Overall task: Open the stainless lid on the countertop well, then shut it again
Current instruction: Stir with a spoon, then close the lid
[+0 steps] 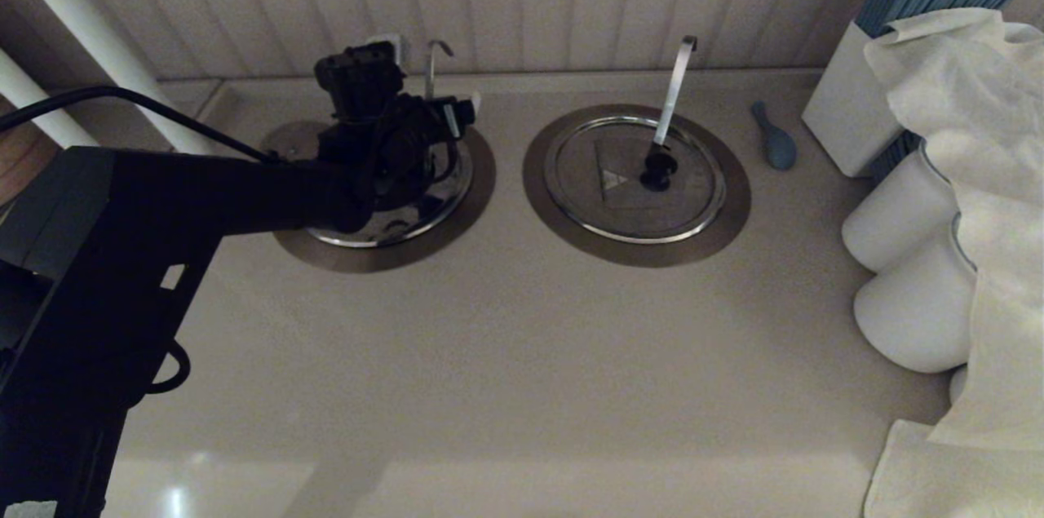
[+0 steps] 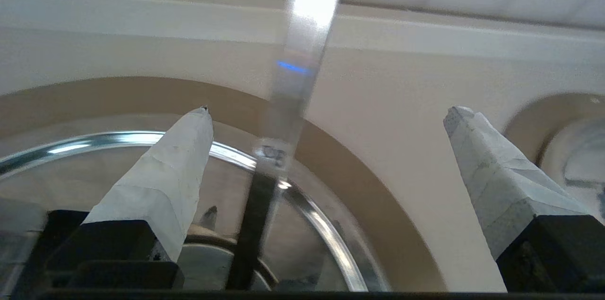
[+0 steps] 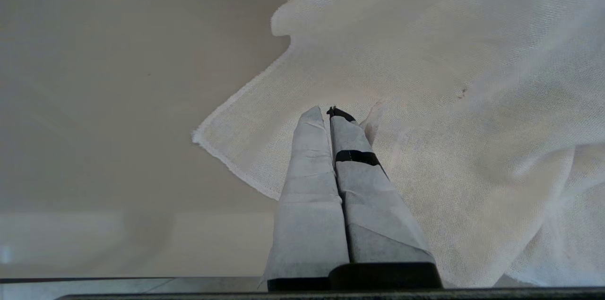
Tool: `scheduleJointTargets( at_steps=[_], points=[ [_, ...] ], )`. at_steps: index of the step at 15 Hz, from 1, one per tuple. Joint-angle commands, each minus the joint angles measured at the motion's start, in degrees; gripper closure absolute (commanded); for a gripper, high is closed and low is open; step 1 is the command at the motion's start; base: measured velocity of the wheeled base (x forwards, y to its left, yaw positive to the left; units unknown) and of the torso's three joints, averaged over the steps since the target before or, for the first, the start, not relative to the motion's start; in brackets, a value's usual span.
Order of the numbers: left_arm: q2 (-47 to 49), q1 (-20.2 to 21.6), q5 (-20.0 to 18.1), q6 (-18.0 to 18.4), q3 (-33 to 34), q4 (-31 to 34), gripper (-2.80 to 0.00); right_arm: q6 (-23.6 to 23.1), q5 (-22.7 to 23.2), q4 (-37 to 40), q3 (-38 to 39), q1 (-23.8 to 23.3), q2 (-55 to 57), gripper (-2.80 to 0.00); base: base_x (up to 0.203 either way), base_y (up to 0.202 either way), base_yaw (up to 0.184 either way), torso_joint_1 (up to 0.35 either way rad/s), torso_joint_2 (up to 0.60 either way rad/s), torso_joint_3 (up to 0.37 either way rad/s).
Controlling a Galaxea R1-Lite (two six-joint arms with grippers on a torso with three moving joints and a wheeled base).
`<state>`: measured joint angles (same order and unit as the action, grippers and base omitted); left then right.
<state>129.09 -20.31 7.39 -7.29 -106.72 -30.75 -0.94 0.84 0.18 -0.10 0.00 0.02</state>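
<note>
Reaching over the far left of the desk [image 1: 506, 355], the left gripper [image 2: 326, 115] hovers above the stainless lid [image 1: 408, 216], its fingers [image 2: 184, 149] spread wide apart and holding nothing. That lid sits in the countertop well [image 1: 383, 257], whose wide brownish collar rings it; much of the disc is hidden under the dark arm in the head view. The thin grey hooked utensil handle [image 1: 432, 65] rises at the lid's far edge — in the left wrist view it stands between the two open fingers, touching neither. I cannot see the lid's black knob clearly from here.

To the right, well apart, the twin lid [image 1: 636, 179] lies flat in its own collar, a broad bright handle [image 1: 675, 90] leaning up from it. A blue spoon [image 1: 775, 139] lies just beyond, near a white box [image 1: 848, 118] of blue sticks.

The right gripper [image 3: 331, 113] is off at the near right over a white cloth [image 3: 449, 78] — fingers pressed together, empty.
</note>
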Motion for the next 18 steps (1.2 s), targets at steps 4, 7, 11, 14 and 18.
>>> scheduleJointTargets(
  at_steps=[4,7,11,14,18],
  points=[
    [-1.1,1.7,0.1,-0.1,-0.2,0.3,-2.8,0.0,0.0,0.0,0.0,0.0,0.0,0.0,0.0,0.0,0.0,0.0,0.0,0.0],
    [-6.6,6.2,-0.5,-2.4,0.1,6.5,-2.8,0.0,0.0,0.0,0.0,0.0,0.0,0.0,0.0,0.0,0.0,0.0,0.0,0.0],
    [-11.5,13.4,-3.3,-6.8,0.0,16.2,-2.8,0.0,0.0,0.0,0.0,0.0,0.0,0.0,0.0,0.0,0.0,0.0,0.0,0.0],
    [-16.2,16.9,-11.5,-7.0,1.7,22.6,-2.8,0.0,0.0,0.0,0.0,0.0,0.0,0.0,0.0,0.0,0.0,0.0,0.0,0.0],
    [-19.7,17.8,-17.1,-7.4,2.7,30.6,-2.8,0.0,0.0,0.0,0.0,0.0,0.0,0.0,0.0,0.0,0.0,0.0,0.0,0.0]
  ],
)
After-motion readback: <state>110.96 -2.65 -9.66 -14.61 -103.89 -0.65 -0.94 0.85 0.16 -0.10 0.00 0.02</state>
